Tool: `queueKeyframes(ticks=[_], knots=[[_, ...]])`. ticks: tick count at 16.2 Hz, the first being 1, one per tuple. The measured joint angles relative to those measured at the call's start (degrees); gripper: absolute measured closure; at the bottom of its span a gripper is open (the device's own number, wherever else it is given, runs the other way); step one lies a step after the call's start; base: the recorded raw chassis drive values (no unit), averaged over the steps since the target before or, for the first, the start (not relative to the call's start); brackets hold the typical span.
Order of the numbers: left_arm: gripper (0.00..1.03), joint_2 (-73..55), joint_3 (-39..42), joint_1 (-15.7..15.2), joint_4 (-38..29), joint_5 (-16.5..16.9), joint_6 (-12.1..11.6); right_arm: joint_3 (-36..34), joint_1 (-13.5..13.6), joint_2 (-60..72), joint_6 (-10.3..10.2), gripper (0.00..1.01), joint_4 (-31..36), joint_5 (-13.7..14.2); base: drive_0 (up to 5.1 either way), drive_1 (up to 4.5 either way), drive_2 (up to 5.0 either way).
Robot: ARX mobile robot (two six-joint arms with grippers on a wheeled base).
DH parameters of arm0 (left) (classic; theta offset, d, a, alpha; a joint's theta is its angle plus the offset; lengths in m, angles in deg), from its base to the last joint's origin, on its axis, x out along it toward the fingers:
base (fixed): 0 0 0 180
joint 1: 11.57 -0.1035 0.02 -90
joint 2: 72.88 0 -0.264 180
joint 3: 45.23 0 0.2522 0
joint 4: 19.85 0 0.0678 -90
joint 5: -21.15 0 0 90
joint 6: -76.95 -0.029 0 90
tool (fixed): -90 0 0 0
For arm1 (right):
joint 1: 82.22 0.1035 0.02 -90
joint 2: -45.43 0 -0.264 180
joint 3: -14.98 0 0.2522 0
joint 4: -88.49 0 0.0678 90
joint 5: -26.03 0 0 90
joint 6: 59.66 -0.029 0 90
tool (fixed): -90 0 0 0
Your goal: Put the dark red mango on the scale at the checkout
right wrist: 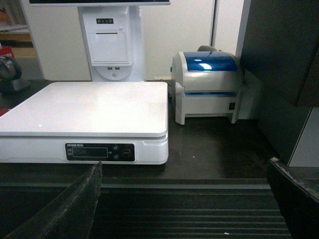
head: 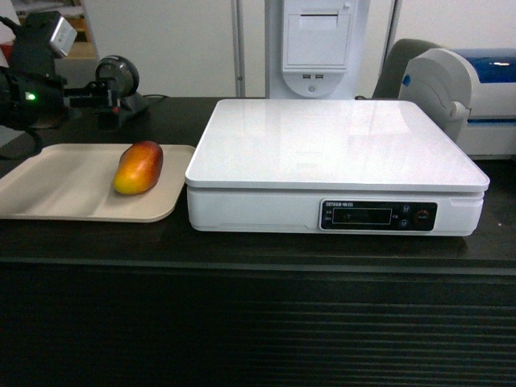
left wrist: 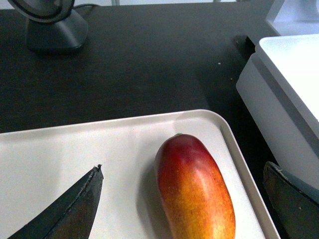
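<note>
The dark red mango [head: 139, 167] lies on a flat beige tray [head: 48, 193] at the left of the black checkout [head: 242, 254]. Its red end points away from me. To its right stands the white scale [head: 334, 145], its platform bare. My left gripper [head: 93, 100] hovers above the tray's far edge. In the left wrist view the left gripper [left wrist: 183, 166] is open, and the mango [left wrist: 194, 189] lies below between its fingers, untouched. My right gripper [right wrist: 184, 163] is open and holds nothing. It hangs in front of the checkout's ribbed front [right wrist: 189, 214], facing the scale [right wrist: 89, 109].
A black scanner stand [head: 121, 79] sits behind the tray. A white terminal post [head: 317, 40] rises behind the scale. A white and blue label printer [right wrist: 207, 84] stands right of the scale, with a dark wall [right wrist: 279, 74] beyond it.
</note>
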Motion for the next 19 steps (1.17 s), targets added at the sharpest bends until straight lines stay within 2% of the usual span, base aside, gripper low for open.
queueKeyframes(ticks=[3, 4, 7, 10, 13, 19], knots=[[0.05, -5.66, -8.70, 1.70, 7.15, -0.35, -0.72, 0.00, 0.00, 0.00, 0.00, 0.03, 0.00, 0.02, 0.0, 0.00, 0.0], [0.05, -8.46, -12.70, 2.34, 9.75, -2.03, -1.38, 0.00, 0.00, 0.00, 0.00, 0.03, 0.02, 0.00, 0.0, 0.00, 0.0], [0.05, -11.17, -16.61, 2.21, 15.02, -3.67, -1.95, 0.00, 0.00, 0.00, 0.00, 0.03, 0.00, 0.00, 0.0, 0.00, 0.0], [0.05, -12.35, -19.23, 1.90, 18.36, -2.75, -1.86, 0.00, 0.00, 0.00, 0.00, 0.03, 0.00, 0.00, 0.0, 0.00, 0.0], [0.05, -12.57, -20.92, 2.21, 21.90, 0.15, -1.46, 0.00, 0.00, -0.02, 0.00, 0.03, 0.00, 0.00, 0.0, 0.00, 0.0], [0.05, -16.41, -24.39, 2.64, 28.57, -0.81, -3.58, 0.00, 0.00, 0.00, 0.00, 0.03, 0.02, 0.00, 0.0, 0.00, 0.0]])
